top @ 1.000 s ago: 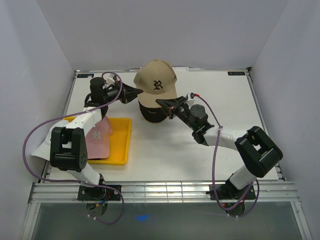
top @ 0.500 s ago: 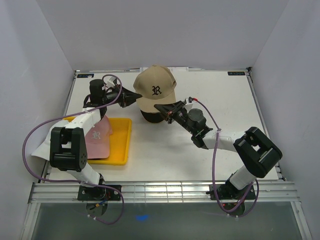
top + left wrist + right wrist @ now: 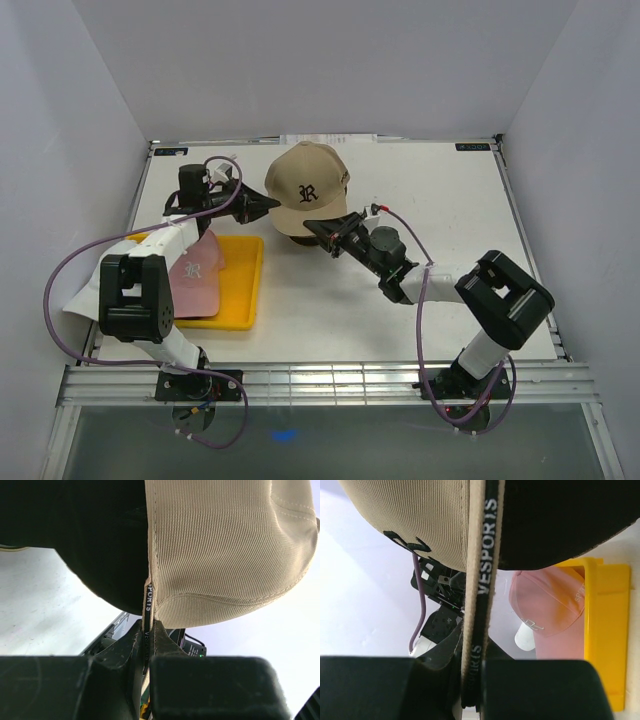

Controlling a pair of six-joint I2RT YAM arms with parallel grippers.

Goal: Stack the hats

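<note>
The tan cap with a black "R" (image 3: 305,185) hangs at the back middle of the table, held at its rim from both sides. My left gripper (image 3: 271,203) is shut on its left rim, seen in the left wrist view (image 3: 148,630) with tan fabric (image 3: 215,555) above. My right gripper (image 3: 311,227) is shut on the front rim and its black sweatband (image 3: 477,680). The black cap (image 3: 290,239) shows only as a dark sliver under the tan cap. The pink cap (image 3: 195,270) lies in the yellow tray and also shows in the right wrist view (image 3: 550,605). The white cap is not clearly visible.
The yellow tray (image 3: 240,290) sits at the left of the table and also shows in the right wrist view (image 3: 605,630). A white shape (image 3: 75,300) lies at the far left beside the left arm. White walls enclose the table on three sides.
Both grippers have lowered the tan cap a little over the black cap, which is now almost covered. The right arm has stretched further left.
</note>
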